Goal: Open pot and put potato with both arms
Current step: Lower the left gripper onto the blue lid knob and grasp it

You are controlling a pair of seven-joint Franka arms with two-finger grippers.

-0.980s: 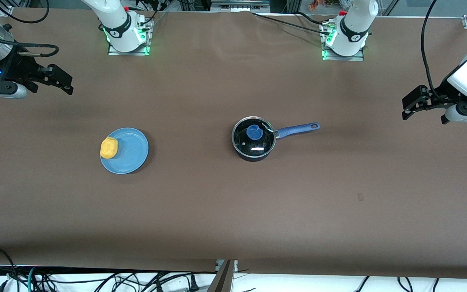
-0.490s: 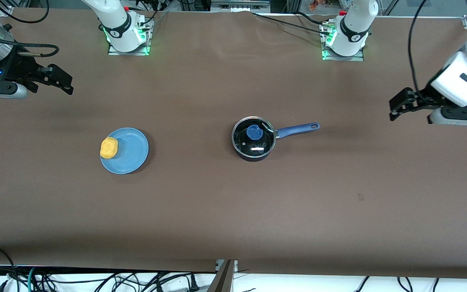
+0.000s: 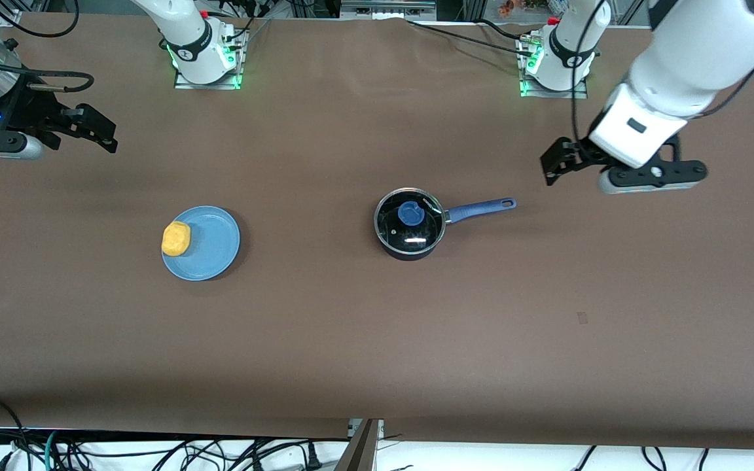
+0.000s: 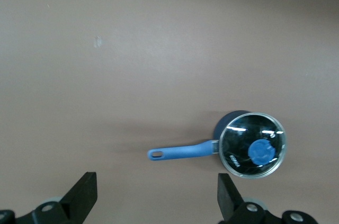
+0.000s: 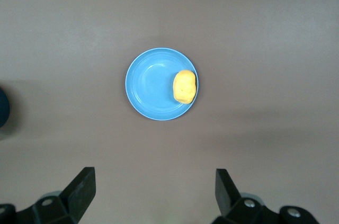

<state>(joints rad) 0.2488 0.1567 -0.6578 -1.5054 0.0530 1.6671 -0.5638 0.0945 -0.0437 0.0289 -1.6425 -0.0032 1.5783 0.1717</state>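
The black pot (image 3: pixel 410 226) stands mid-table with its glass lid and blue knob (image 3: pixel 411 212) on. Its blue handle (image 3: pixel 482 208) points toward the left arm's end. The yellow potato (image 3: pixel 176 238) lies on the rim of a light-blue plate (image 3: pixel 215 245) toward the right arm's end. My left gripper (image 3: pixel 550 163) is open and empty, in the air over the table just past the handle's tip. Its wrist view shows the pot (image 4: pixel 252 144), the handle (image 4: pixel 180 153) and the open gripper (image 4: pixel 157 195). My right gripper (image 3: pixel 102 131) is open and empty, and waits over the table at its end. Its wrist view shows the potato (image 5: pixel 185 86) and the open gripper (image 5: pixel 153 187).
The brown table (image 3: pixel 377 340) holds only the pot and the plate (image 5: pixel 151 83). The arm bases (image 3: pixel 203 55) stand along the table's edge farthest from the front camera. Cables hang below the table's near edge.
My left arm has swung in from the table's end toward the pot's handle. The right arm, the pot and the potato have not moved.
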